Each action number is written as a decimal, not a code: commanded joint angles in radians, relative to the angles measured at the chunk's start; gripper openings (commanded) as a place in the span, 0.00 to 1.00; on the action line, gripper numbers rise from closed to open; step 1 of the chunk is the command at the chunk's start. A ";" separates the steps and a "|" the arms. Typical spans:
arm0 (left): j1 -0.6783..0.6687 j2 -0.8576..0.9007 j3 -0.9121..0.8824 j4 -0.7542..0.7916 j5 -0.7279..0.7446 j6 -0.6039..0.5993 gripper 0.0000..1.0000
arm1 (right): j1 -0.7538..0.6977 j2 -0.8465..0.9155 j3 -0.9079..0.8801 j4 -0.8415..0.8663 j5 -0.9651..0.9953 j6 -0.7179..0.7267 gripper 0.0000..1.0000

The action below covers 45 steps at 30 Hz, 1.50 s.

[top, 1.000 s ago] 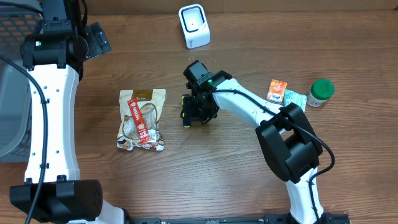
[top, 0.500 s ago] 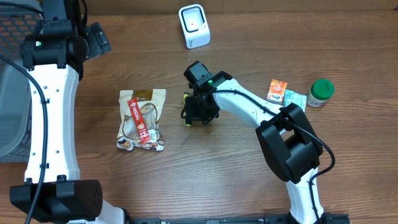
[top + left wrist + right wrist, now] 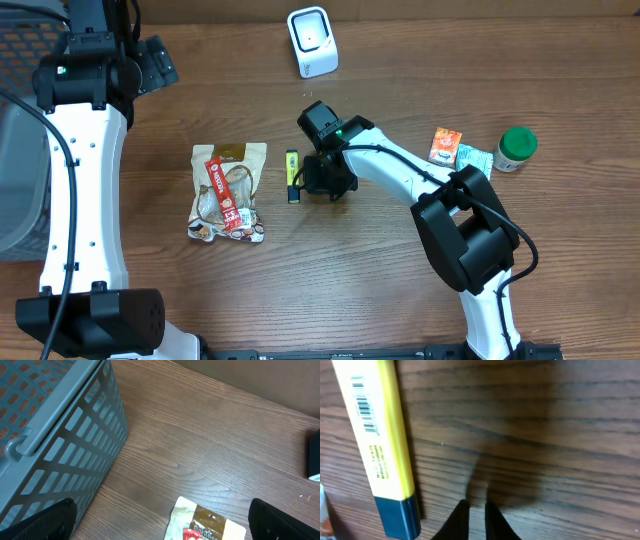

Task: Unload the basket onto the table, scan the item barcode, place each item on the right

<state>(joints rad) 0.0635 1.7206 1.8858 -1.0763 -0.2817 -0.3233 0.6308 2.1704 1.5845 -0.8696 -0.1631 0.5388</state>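
Observation:
The item is a yellow stick with a dark blue cap (image 3: 292, 175), lying flat on the table. In the right wrist view the stick (image 3: 377, 435) shows its printed barcode (image 3: 362, 410) facing up. My right gripper (image 3: 475, 512) hovers just to the right of it, jaws a narrow slit apart with nothing between them; from overhead the right gripper (image 3: 325, 182) sits beside the stick. The white scanner (image 3: 313, 42) stands at the back centre. My left gripper (image 3: 160, 527) is wide open over the table's left side, holding nothing.
A snack pouch (image 3: 228, 192) lies left of the stick, also seen as the pouch (image 3: 210, 522) under the left wrist. A grey basket (image 3: 55, 425) fills the far left. An orange packet (image 3: 446, 145), a small sachet (image 3: 473, 157) and a green-lidded jar (image 3: 517, 148) sit at the right.
My right gripper has turned over the yellow stick, which now lies on the table to its left. Its jaws have parted slightly. The left arm has not moved.

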 commanded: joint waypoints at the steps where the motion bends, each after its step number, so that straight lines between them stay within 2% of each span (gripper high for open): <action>1: -0.001 0.010 0.008 0.003 -0.013 -0.014 1.00 | 0.001 -0.018 0.092 -0.005 -0.055 0.011 0.21; 7: -0.001 0.010 0.008 0.003 -0.013 -0.014 1.00 | 0.033 -0.018 0.192 -0.060 0.011 0.012 0.51; 16: -0.001 0.010 0.008 0.003 -0.013 -0.014 1.00 | 0.184 0.021 0.182 -0.063 0.407 0.012 0.57; 27: -0.001 0.010 0.008 0.003 -0.013 -0.014 1.00 | 0.259 0.133 0.182 -0.063 0.547 0.034 0.56; 29: -0.001 0.010 0.008 0.003 -0.013 -0.014 1.00 | 0.259 0.138 0.182 -0.063 0.547 0.034 0.52; 33: -0.001 0.010 0.008 0.003 -0.013 -0.014 1.00 | 0.259 0.138 0.182 -0.074 0.544 0.034 0.37; 36: -0.001 0.010 0.008 0.003 -0.013 -0.014 1.00 | 0.259 0.138 0.182 -0.100 0.518 0.042 0.36; 40: -0.001 0.010 0.008 0.003 -0.013 -0.014 1.00 | 0.254 0.138 0.182 -0.102 0.406 0.042 0.27; 45: -0.001 0.010 0.008 0.003 -0.013 -0.014 1.00 | 0.223 0.138 0.182 -0.118 0.331 0.042 0.26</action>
<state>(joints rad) 0.0635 1.7206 1.8858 -1.0760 -0.2817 -0.3233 0.8757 2.2887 1.7687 -0.9737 0.2783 0.5758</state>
